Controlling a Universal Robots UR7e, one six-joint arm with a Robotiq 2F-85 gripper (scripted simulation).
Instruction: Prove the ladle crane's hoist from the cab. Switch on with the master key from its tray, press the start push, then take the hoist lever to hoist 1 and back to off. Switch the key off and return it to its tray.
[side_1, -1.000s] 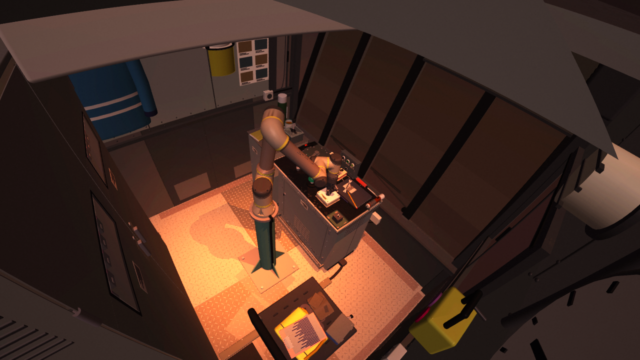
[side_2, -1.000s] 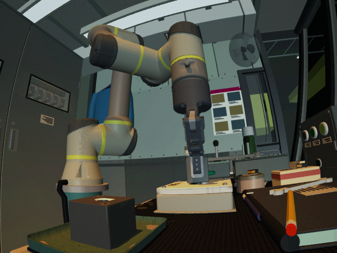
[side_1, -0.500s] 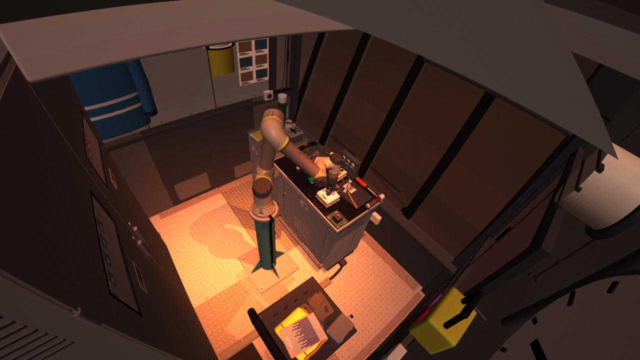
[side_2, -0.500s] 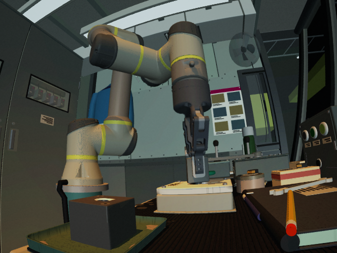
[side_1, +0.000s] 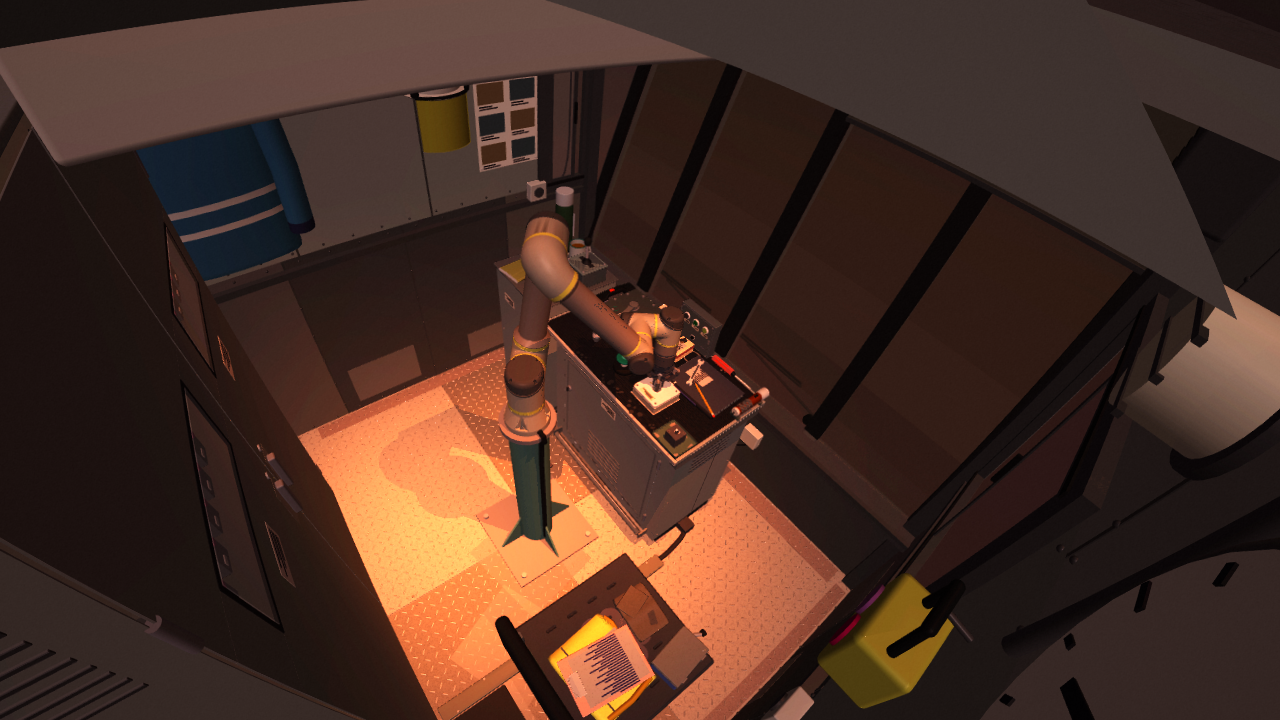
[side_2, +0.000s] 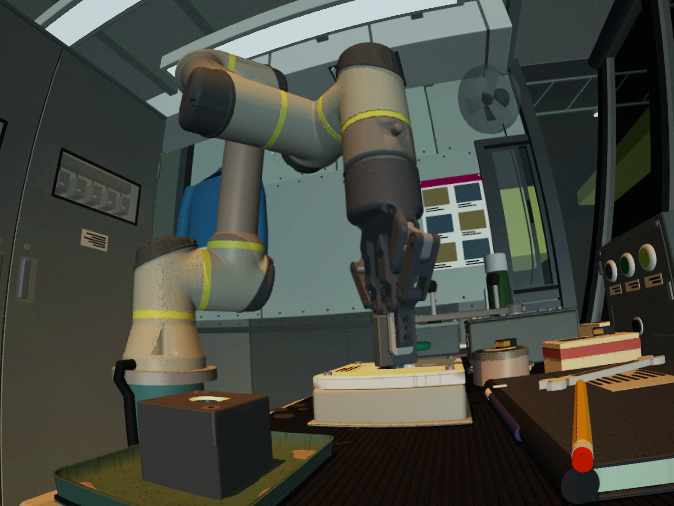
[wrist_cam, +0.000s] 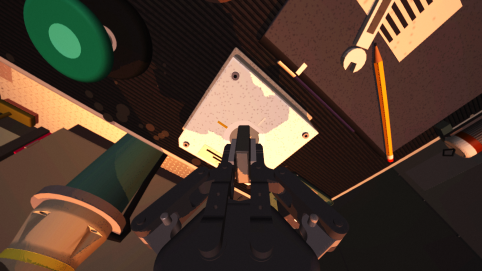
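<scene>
The master key (wrist_cam: 243, 148) is mostly hidden: only its dark bow shows, pinched between the fingers of my gripper (wrist_cam: 243, 153), and its blade is sunk in the lock. The lock sits in a pale square key-switch box (wrist_cam: 247, 111) (side_2: 389, 389) (side_1: 655, 395) in the middle of the desk top. My gripper (side_2: 393, 348) points straight down onto the box and is closed on the key. The green start push (wrist_cam: 67, 42) lies to one side of the box. The key's tray (side_2: 179, 468) with its dark block (side_2: 204, 438) stands at the desk's near end. The hoist lever (side_2: 433, 297) is behind my gripper.
A dark logbook (side_2: 593, 419) (wrist_cam: 370, 67) lies beside the switch box and carries a spanner (wrist_cam: 362, 47) and an orange pencil (wrist_cam: 382, 108) (side_2: 581, 430). A small round tin (side_2: 500, 365) and a striped box (side_2: 590, 348) stand behind it. An indicator panel (side_2: 637, 278) rises at the desk's far edge.
</scene>
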